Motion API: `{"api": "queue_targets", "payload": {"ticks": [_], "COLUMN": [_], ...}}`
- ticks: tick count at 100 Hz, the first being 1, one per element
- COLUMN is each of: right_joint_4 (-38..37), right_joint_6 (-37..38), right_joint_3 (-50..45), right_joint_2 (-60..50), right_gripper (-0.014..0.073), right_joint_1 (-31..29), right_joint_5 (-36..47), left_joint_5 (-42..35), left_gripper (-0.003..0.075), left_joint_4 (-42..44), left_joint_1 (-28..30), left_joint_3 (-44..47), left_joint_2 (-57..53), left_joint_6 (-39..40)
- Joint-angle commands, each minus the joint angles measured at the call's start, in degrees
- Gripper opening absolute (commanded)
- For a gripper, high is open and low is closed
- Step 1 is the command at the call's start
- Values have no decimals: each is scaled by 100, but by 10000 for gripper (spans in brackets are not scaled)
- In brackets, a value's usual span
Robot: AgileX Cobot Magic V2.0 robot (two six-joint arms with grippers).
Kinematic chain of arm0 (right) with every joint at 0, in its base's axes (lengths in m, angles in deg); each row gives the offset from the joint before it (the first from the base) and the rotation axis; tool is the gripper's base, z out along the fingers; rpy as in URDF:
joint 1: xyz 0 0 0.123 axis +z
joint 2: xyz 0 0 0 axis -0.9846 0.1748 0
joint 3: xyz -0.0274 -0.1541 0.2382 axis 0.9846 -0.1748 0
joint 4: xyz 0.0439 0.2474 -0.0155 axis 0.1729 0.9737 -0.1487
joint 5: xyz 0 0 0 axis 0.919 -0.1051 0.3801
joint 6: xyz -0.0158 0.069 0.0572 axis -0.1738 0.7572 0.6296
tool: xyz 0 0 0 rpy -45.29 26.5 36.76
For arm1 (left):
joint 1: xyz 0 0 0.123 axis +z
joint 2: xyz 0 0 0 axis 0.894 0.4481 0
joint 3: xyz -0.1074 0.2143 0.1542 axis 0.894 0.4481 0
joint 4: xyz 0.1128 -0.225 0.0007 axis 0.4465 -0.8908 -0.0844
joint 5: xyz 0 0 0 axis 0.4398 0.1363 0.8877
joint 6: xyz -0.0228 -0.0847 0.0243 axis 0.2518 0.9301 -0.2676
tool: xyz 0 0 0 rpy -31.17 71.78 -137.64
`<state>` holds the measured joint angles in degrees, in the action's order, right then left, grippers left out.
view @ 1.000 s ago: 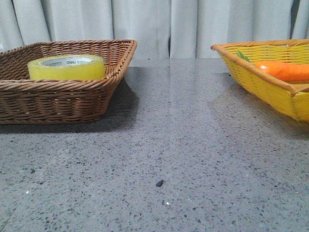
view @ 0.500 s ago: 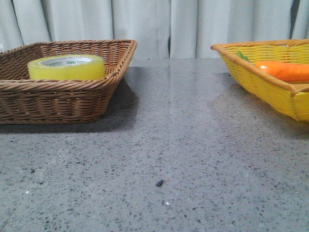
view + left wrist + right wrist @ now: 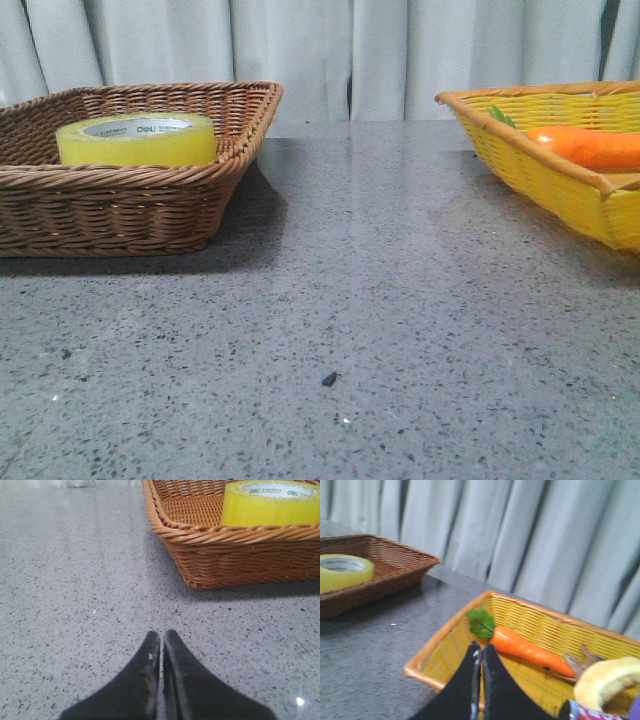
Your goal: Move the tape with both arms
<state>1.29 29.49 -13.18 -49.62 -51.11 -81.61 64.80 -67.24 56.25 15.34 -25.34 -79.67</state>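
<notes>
We see the tape (image 3: 137, 140) in the left basket (image 3: 120, 205), the carrot (image 3: 588, 146) in the right basket (image 3: 545, 175).

Even soft light; brown basket (image 3: 120, 200) casts shadow on glossy table (image 3: 380, 330); right wrist view slightly blurred

Brown basket (image 3: 120, 205) running off left edge in front view; its near rim hiding lower part of tape (image 3: 137, 139). Yellow basket (image 3: 560, 180) getting cut by right edge, carrot (image 3: 590, 147) too. Right wrist view blurring overall; pale ring-shaped item (image 3: 610, 680) and printed object (image 3: 600, 713) lying half out of frame, unidentifiable.
</notes>
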Motion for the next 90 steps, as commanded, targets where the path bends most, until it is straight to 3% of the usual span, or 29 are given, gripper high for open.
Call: {"api": "queue_targets", "payload": {"ticks": [1,17,36,54,71,90], "right_joint_4": [-139,-139,-114,1340,1783,2204], "right_joint_6": [-24,-24,-24,-24,-36,-36], "right_joint_3": [131,-72,-593,-1125,-1770,-2418], "right_joint_2": [-55,-43,-43,-43,-43,-87], "right_gripper": [-73,-73,-73,-73,-73,-73], "right_joint_1": [-218,-398,-1234,-2113,-2882,-3284], "right_joint_5": [477,841,885,1147,1409,1409], "left_joint_5": [-320,-320,-320,-320,-320,-320], "left_gripper": [-21,-20,-20,-20,-20,-20], "left_joint_4": [-60,-60,-60,-60,-60,-60], "left_joint_1": [15,15,15,15,15,15], "left_joint_3": [47,47,47,47,47,47], "left_joint_2": [-170,-170,-170,-170,-170,-170], "left_joint_6": [57,57,57,57,57,57]}}
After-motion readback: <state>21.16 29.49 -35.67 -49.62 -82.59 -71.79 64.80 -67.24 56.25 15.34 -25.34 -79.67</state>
